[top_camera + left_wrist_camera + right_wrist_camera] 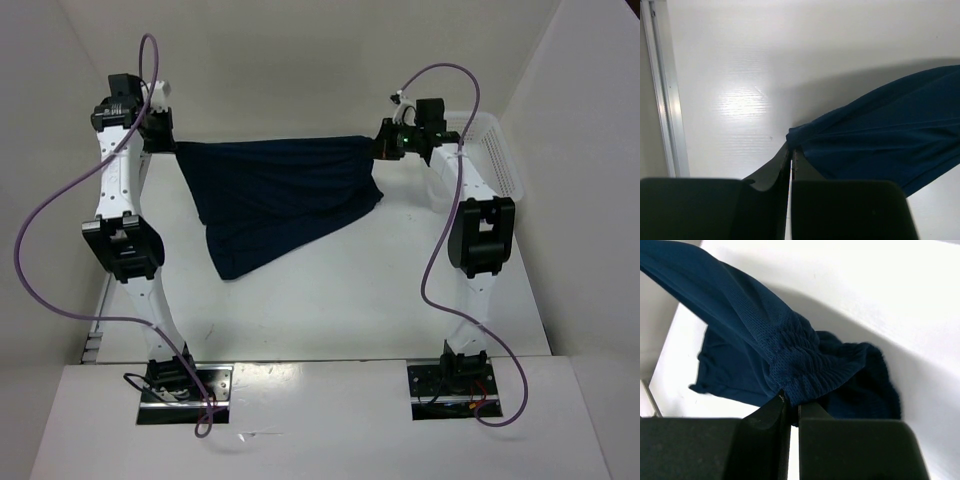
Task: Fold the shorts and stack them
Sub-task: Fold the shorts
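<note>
The dark navy shorts (280, 195) hang stretched between my two grippers above the far part of the table, the lower part drooping to a point at the left middle. My left gripper (172, 146) is shut on the shorts' left corner (796, 136). My right gripper (380, 143) is shut on the bunched elastic waistband (805, 367) at the right corner. In the left wrist view my gripper (791, 151) pinches the cloth at its tip; in the right wrist view my gripper (791, 401) does the same.
A white mesh basket (497, 150) stands at the far right, behind my right arm. White walls close the table at the back and sides. A metal rail (662, 95) runs along the table's left edge.
</note>
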You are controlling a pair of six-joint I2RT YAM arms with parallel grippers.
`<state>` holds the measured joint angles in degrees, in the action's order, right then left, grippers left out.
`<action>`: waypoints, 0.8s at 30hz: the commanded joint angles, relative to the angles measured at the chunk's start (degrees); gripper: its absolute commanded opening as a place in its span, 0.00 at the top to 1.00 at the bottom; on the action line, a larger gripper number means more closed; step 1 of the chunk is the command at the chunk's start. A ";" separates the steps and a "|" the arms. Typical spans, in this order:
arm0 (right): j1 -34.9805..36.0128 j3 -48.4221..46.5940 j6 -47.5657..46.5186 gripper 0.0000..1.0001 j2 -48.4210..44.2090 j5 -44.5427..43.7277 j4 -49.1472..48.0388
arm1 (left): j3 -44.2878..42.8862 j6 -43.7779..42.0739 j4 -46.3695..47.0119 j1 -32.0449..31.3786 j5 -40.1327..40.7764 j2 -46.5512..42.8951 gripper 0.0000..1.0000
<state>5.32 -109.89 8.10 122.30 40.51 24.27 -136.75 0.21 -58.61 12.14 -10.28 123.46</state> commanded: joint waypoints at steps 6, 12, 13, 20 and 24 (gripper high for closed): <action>-0.49 2.56 -3.68 1.00 -2.41 -2.26 -1.78 | 18.37 -0.21 1.04 -0.71 -6.67 -8.46 1.00; -0.49 12.41 -6.86 1.00 -3.91 -11.06 -0.63 | 44.09 -0.21 3.41 -8.71 -8.96 -20.36 1.00; -0.49 12.41 -7.39 1.00 -3.91 -11.07 -0.63 | 46.11 -0.21 3.41 -9.24 -8.96 -20.36 1.00; -0.49 15.13 -9.15 0.94 -4.44 -15.19 -0.10 | 59.39 -0.21 5.16 -11.53 -6.69 -20.98 1.00; -0.49 17.59 -9.77 0.93 -5.58 -19.94 -0.10 | 62.48 -0.21 5.17 -12.05 -5.98 -18.96 1.00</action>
<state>5.30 -94.06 0.10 121.10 25.76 25.12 -75.24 0.25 -54.41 0.19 -16.95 104.16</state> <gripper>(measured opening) 0.077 0.009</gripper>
